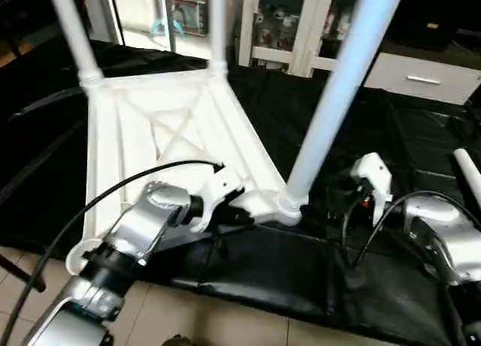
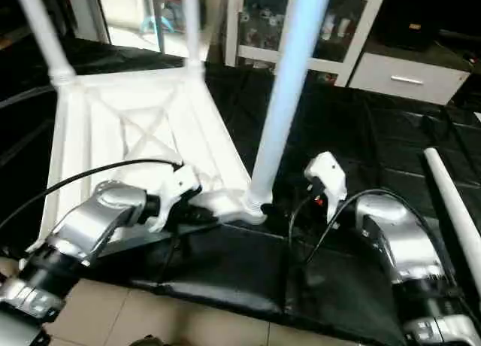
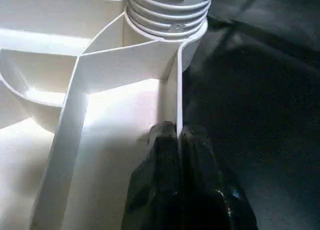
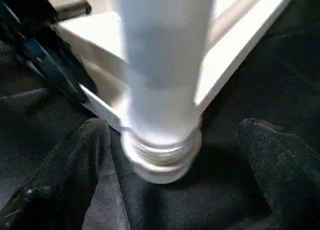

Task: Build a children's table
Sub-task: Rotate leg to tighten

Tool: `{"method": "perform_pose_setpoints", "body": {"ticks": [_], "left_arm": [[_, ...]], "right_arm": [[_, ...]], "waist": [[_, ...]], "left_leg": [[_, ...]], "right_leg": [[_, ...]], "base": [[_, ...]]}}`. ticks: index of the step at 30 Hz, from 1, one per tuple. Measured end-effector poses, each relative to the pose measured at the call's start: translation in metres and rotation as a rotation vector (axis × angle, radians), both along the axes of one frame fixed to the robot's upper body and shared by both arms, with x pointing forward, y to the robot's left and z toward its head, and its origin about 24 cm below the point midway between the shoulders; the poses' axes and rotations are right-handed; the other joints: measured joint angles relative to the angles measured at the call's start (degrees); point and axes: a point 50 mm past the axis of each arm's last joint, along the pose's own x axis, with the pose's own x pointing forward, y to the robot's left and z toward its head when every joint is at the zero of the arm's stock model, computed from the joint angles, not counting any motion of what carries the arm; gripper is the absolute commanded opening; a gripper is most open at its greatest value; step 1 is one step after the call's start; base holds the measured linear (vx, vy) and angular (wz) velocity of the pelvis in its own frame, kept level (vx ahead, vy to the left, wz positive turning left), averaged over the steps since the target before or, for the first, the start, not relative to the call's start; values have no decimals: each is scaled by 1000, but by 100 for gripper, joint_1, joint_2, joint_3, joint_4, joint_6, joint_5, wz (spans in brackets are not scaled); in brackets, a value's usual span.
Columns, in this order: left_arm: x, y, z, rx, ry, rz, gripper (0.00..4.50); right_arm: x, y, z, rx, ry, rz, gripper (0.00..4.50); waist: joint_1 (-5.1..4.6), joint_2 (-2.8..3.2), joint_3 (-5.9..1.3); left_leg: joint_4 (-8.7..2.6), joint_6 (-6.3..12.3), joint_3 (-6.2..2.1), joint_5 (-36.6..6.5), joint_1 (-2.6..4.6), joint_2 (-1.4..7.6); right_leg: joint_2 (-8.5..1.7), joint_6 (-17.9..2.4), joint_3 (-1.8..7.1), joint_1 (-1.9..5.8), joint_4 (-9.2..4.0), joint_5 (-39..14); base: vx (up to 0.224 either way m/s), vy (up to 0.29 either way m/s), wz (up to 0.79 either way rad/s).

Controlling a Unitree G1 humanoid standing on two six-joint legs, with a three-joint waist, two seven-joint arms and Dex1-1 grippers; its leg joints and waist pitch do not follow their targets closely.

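My left claw (image 3: 177,135) pinches rim of white ribbed plastic table top (image 1: 135,135), upside down on black mat (image 1: 285,271). Right claw (image 4: 175,140) wide open around third long white tube leg (image 1: 338,90). Next: close right claw on that leg to go on turning it in.

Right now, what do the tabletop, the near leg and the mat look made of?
Tabletop: white moulded plastic, judging by its thin ribs and slight sheen.
Near leg: likely the same plastic, smooth tube with a ridged, threaded base.
Mat: black, faintly glossy, creased; possibly vinyl.
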Motion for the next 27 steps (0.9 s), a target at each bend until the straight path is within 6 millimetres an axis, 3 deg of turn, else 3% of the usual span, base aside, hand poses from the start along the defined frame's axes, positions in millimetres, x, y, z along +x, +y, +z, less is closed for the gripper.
{"method": "perform_pose_setpoints", "body": {"ticks": [8, 9, 13, 24, 27], "left_arm": [[-5, -3, 0, 4, 21, -36, 0], [-6, -3, 0, 6, 24, -40, 0], [-7, -2, 1, 10, 29, -48, 0], [-7, 0, 1, 16, 35, -51, 0], [-7, 0, 1, 17, 36, -50, 0]], "right_arm": [[5, 12, -5, -28, 17, 92, 446], [6, 13, -5, -30, 18, 108, 418], [5, 14, -8, -28, 35, 146, 398], [5, 11, -18, -56, 81, 200, 286], [5, 11, -18, -58, 77, 206, 276]], "waist": [[-3, -26, 2], [-2, -29, 1], [0, -39, 4], [-11, -41, 3], [-13, -42, 3]], "left_leg": [[19, 32, 9, 19, -11, 0], [20, 31, 9, 18, -11, 0], [26, 32, 10, 19, -16, 0], [52, 35, 10, 19, -18, 0], [53, 29, 10, 15, -18, 0]], "right_leg": [[-12, 1, -2, 0, 11, -1], [-13, 1, -2, 1, 12, -1], [-18, 1, -5, 1, 17, -1], [-26, 0, -8, 1, 39, 0], [-29, 0, -10, 2, 40, 0]], "base": [[0, 0, 0], [0, 0, 0], [0, 0, 0], [0, 0, 0], [0, 0, 0]]}}
